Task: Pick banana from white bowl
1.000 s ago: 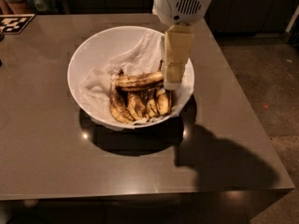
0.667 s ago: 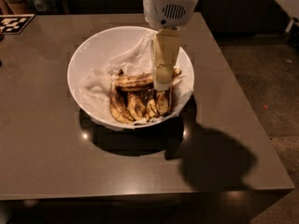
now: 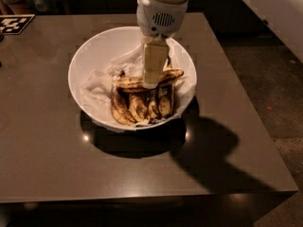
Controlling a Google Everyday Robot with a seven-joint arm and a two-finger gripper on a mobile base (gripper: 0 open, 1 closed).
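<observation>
The white bowl (image 3: 81,60) stands on the table's middle, lined with crumpled white paper (image 3: 97,86). The single spotted banana (image 3: 127,83) lies crosswise in it, on top of a joined bunch of darker bananas (image 3: 139,107). My gripper (image 3: 152,82) hangs from the white wrist (image 3: 161,8) and reaches straight down into the bowl. Its tip is at the middle of the single banana and hides that part. The banana's two ends stick out left and right of the gripper. The banana rests on the bunch.
The bowl sits on a dark brown table (image 3: 47,145). A black-and-white marker tag (image 3: 14,23) lies at the far left corner. The table's right edge (image 3: 255,117) drops to the floor. Something pale that moves shows at the upper right.
The gripper has moved left, from the bowl's right rim to over the middle of the single banana, and lower onto it. The bananas and bowl have not moved.
</observation>
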